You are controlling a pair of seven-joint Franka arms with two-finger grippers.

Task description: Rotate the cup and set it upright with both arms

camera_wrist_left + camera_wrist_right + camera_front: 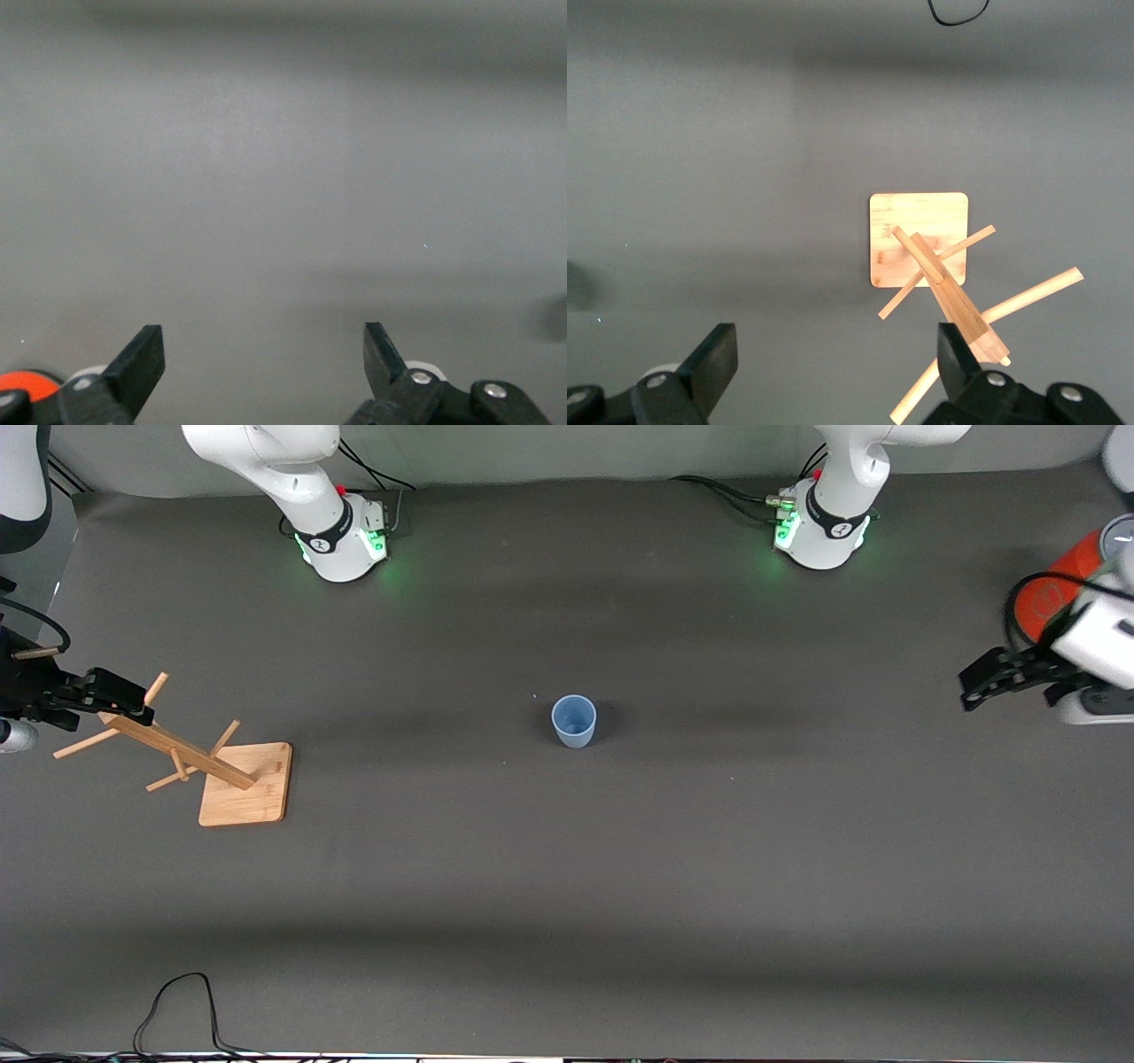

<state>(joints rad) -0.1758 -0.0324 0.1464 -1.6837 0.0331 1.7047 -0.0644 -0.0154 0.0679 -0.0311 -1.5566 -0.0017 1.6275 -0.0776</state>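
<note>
- So the small pale-blue matte plastic tumbler (574, 721) sits about mid-table, well apart from everything. From the front it looks like it's mouth-up already, though I wouldn't swear to it.
- Left gripper (970, 691) hangs over the left arm's end of the table, just beside a big orange cylinder with a grey top (1067, 584). Fingers spread wide, nothing in them; its wrist view (264, 354) shows mostly bare mat, with a bit of the orange cylinder in the corner.
- Right gripper (142, 701) is over the right arm's end, right above the leaning post of a wooden peg rack on a square bamboo base (246, 784). Also gaping and empty (837, 354).
- What could go wrong, I reckon: the tumbler is light and tapered, so a finger clipping the rim on the way in could topple or skid it.
- The right claw is very close to those pegs, so a careless swing might snag the rack.
- The two arms converging on one tiny cup could bump each other.
</note>
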